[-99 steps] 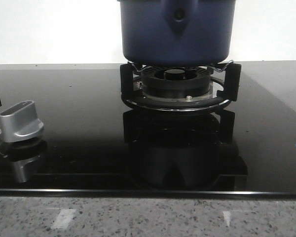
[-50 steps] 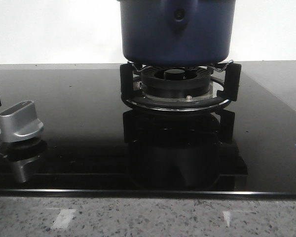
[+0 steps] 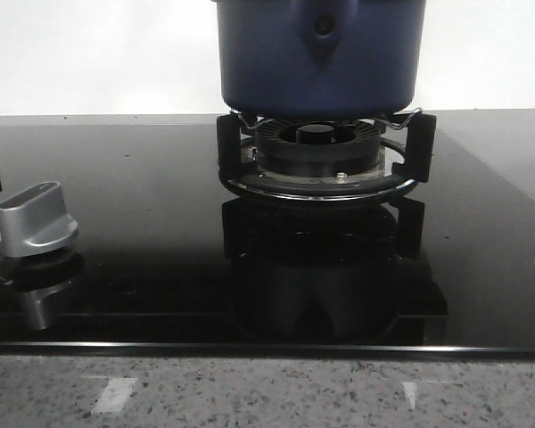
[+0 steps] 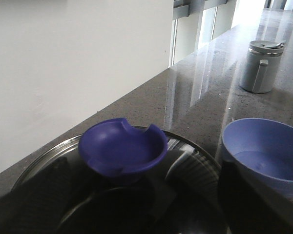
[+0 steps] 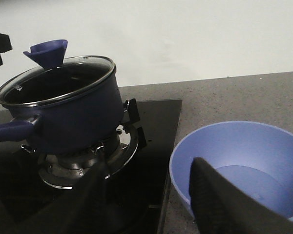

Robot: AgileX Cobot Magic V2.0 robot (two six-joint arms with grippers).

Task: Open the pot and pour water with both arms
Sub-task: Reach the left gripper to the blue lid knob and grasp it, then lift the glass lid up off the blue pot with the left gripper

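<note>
The pot (image 3: pixel 319 55) sits on the burner stand (image 3: pixel 325 156), at the back middle of the cooktop (image 3: pixel 143 205). A lid (image 5: pixel 53 80) lies on the pot, its knob (image 4: pixel 123 148) on top. A stove knob (image 3: pixel 37 217) stands on the cooktop's front left, well apart from the burner. A bowl (image 5: pixel 241 165) rests on the counter (image 5: pixel 234 97) to the right of the cooktop, near the pot. A lidded cup (image 4: pixel 261 66) stands on the counter farther off, beyond the bowl.
</note>
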